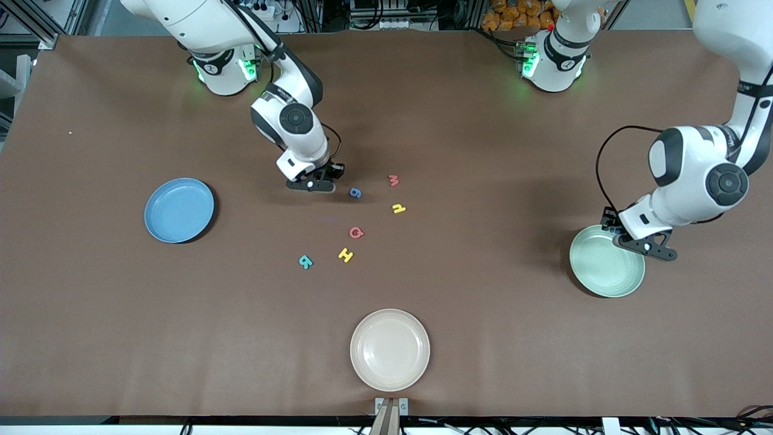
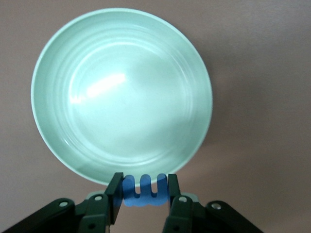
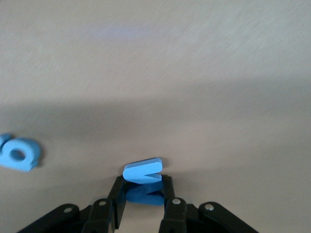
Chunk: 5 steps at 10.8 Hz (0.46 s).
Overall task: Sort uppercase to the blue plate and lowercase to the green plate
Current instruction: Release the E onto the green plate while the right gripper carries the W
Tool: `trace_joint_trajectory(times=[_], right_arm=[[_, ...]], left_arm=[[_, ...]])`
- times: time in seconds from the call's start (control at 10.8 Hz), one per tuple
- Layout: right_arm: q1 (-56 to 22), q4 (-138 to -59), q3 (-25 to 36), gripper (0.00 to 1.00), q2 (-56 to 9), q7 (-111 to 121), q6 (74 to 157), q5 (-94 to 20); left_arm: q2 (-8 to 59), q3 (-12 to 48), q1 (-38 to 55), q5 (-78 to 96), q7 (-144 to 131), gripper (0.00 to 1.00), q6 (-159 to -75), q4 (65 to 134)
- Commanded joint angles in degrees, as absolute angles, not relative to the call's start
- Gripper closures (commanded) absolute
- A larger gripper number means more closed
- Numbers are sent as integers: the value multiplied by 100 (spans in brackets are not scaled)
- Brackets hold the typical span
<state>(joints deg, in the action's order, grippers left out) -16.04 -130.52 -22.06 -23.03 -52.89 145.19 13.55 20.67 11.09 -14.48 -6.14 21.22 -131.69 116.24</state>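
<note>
My right gripper is down at the table beside the blue g. In the right wrist view my right gripper is shut on the blue M, which stands on edge, and the g lies off to one side. My left gripper is over the rim of the green plate. In the left wrist view my left gripper is shut on the blue m-like letter, above the plate's edge. The blue plate lies toward the right arm's end.
On the table's middle lie the small red w/m, the yellow hooked letter, the red Q, the yellow H and the teal R. A beige plate lies nearest the front camera.
</note>
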Motion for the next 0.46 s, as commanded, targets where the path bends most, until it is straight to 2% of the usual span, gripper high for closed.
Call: trace_joint_trajectory(times=[0.0,0.19,0.28,0.37], right_arm=[[-1337,-12562,-2259,79,-2162,-4871,13548,1433],[-1100,-12280,-2259,79,-2066,-4345,13080,1398],[-968,-12139,-2233,79,-2057,-3968,12887,1397],[-854,-12033,-2163,79,-2048,-3564,12754,1389]], left_arm=[[2530,993,-1336,-501,2408,100,-13157,11128],[2601,993,-1231,-510,2321,100,-13157,10996],[2636,993,-1222,-510,2364,84,-13157,10926],[2663,993,-1204,-518,2382,36,-13157,10855]])
